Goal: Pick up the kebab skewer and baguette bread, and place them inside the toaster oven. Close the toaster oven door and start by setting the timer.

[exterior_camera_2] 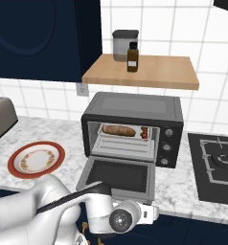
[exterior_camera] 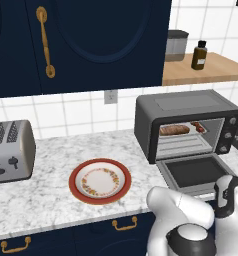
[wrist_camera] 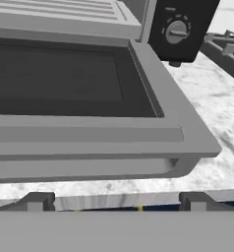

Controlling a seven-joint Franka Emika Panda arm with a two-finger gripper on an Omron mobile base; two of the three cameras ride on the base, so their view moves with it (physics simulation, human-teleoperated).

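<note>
Marble-topped table (exterior_camera: 51,195) under navy cabinets, white tile behind. Dark grey boxy toaster oven (exterior_camera_2: 135,107) sits at the back of it. Golden-brown baguette loaf (exterior_camera_2: 119,129) and the red-and-brown kebab skewer (exterior_camera_2: 144,132) are both already on the wire rack inside, loaf to the left, skewer at the right end.

Toaster oven door (wrist_camera: 74,78), grey-framed with dark glass, lies folded flat toward the robot. Its grey bar handle (wrist_camera: 84,167) is the nearest edge, long axis running sideways across the hand view.

Tool (wrist_camera: 118,201) sits low in front of that handle, just below it, tips spread wide, holding nothing. Judgement: closing means getting under the bar and lifting up and away, toward the oven.

Hard to make out: skewer is tiny, chunks barely resolve. Hand view shows one round knob (wrist_camera: 177,32); which knob is the timer, can't tell. Tool hidden behind the arm in both base views.
</note>
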